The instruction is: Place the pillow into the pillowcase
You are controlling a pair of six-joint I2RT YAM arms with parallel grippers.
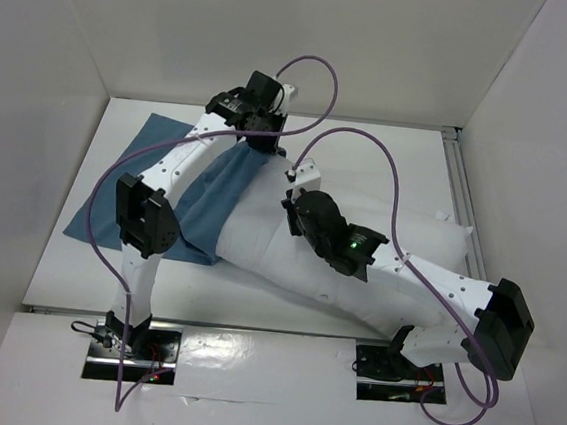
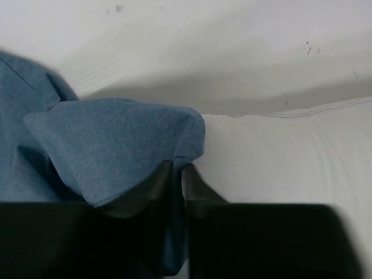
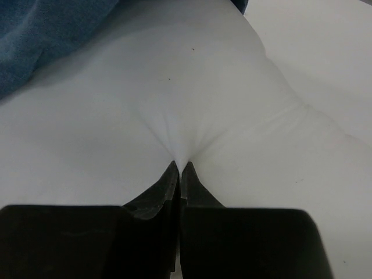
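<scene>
The white pillow [image 1: 260, 245] lies slantwise across the table, and its left end sits inside the mouth of the dusty-blue pillowcase [image 1: 115, 191]. At the pillow's far edge my left gripper [image 1: 268, 147] is shut on a fold of the pillowcase. In the left wrist view the blue cloth [image 2: 110, 145] runs down between the fingers of that gripper [image 2: 178, 167], next to the pillow [image 2: 279, 157]. My right gripper [image 1: 295, 202] rests on top of the pillow. It [image 3: 179, 165] is shut on a pinch of the pillow's white fabric [image 3: 192, 87], which puckers at the tips. The pillowcase [image 3: 46, 35] shows at upper left.
White walls enclose the table on three sides. A metal rail [image 1: 462, 205] runs along the right edge. Purple cables [image 1: 322, 71] loop above both arms. The right arm's links [image 1: 428, 277] lie over the pillow's right half.
</scene>
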